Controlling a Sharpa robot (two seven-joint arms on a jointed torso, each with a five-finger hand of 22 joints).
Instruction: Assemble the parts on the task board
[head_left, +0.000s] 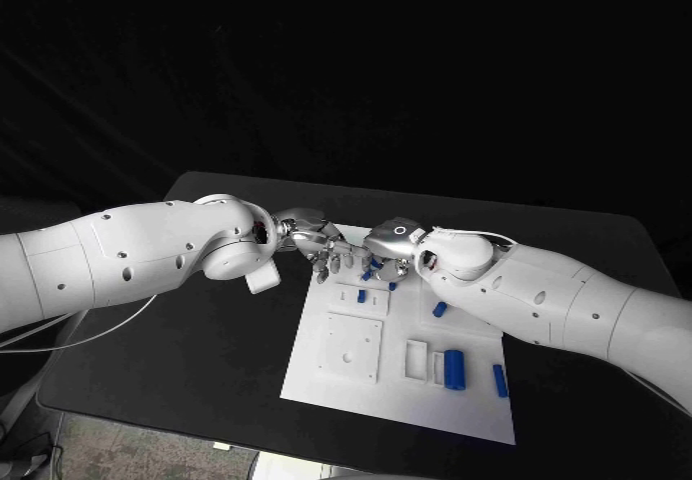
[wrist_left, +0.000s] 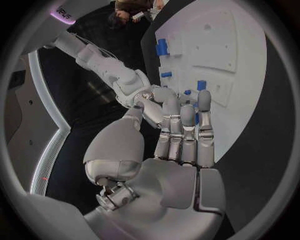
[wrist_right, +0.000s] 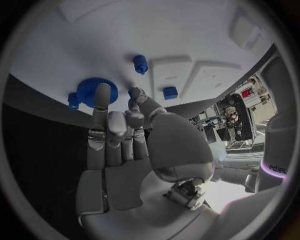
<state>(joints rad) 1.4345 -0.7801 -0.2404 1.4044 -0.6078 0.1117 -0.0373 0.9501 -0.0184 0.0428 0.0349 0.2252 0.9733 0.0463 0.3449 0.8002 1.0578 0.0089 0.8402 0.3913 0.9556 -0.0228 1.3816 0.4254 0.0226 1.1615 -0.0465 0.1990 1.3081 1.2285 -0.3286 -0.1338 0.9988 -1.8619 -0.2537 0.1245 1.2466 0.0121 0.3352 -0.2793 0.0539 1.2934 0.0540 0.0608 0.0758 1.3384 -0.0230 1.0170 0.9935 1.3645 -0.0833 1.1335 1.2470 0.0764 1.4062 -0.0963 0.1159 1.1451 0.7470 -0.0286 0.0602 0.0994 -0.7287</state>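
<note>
Both hands meet over the far end of the white task board (head_left: 397, 360) on the black worktop. The right hand (wrist_right: 125, 135) reaches, fingers closed, toward a blue gear (wrist_right: 94, 92) (not yet gripped); the left hand (wrist_left: 181, 135) hovers open. Next, a pinch on the gear seems needed.

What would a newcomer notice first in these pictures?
The two silver hands, left hand and right hand, meet at the far end of the white task board, fingers pointing down over small blue parts. Nearer the robot, a large blue cylinder lies on the board. The right wrist view shows a blue gear just beyond that hand's fingertips.
</note>
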